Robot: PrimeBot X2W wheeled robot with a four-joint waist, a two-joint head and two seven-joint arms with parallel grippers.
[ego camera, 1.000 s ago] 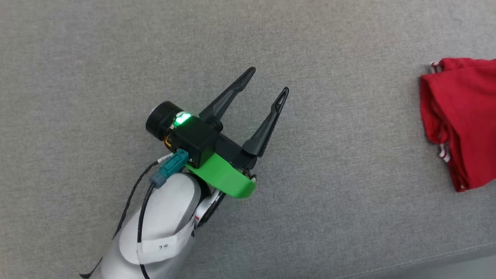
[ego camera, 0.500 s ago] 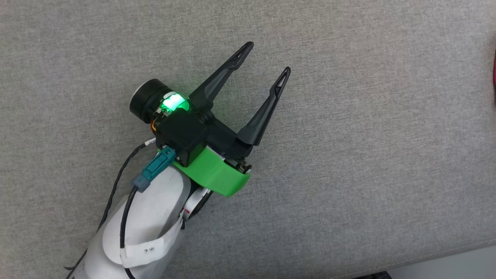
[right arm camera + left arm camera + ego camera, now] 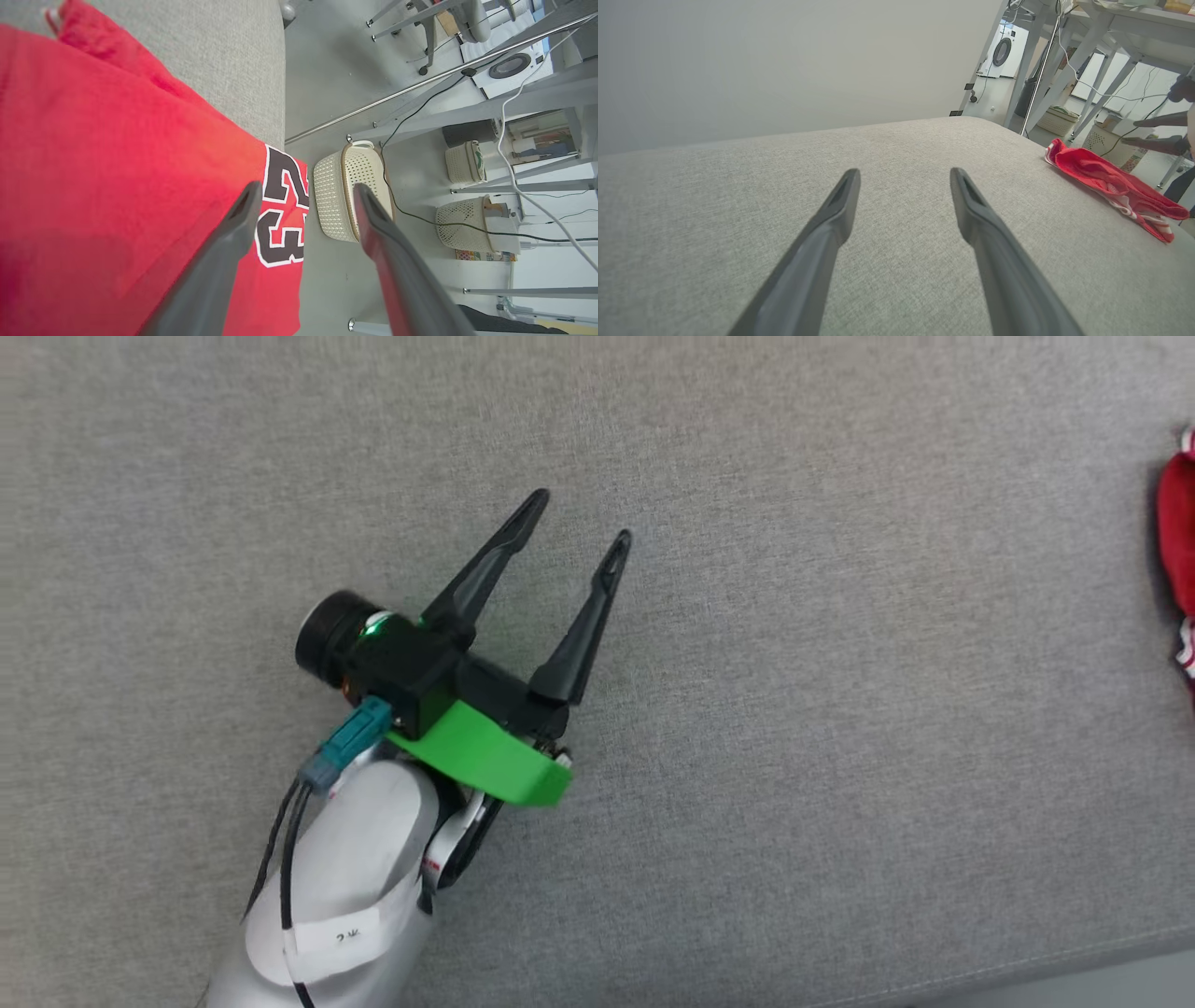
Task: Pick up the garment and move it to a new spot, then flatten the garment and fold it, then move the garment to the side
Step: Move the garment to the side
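Your left claw (image 3: 581, 517) hovers over the grey bench (image 3: 840, 756). Its fingers are spread wide with nothing between them and point toward 1 o'clock in the head view. The garment (image 3: 1178, 537) lies at 3 o'clock at the frame's edge, well apart from that claw. In the right wrist view, your right claw (image 3: 307, 186) also stands apart and empty, looking down on the red shirt. The shirt's numbered corner reaches past the bench edge, near a cream basket (image 3: 348, 191) on the floor.
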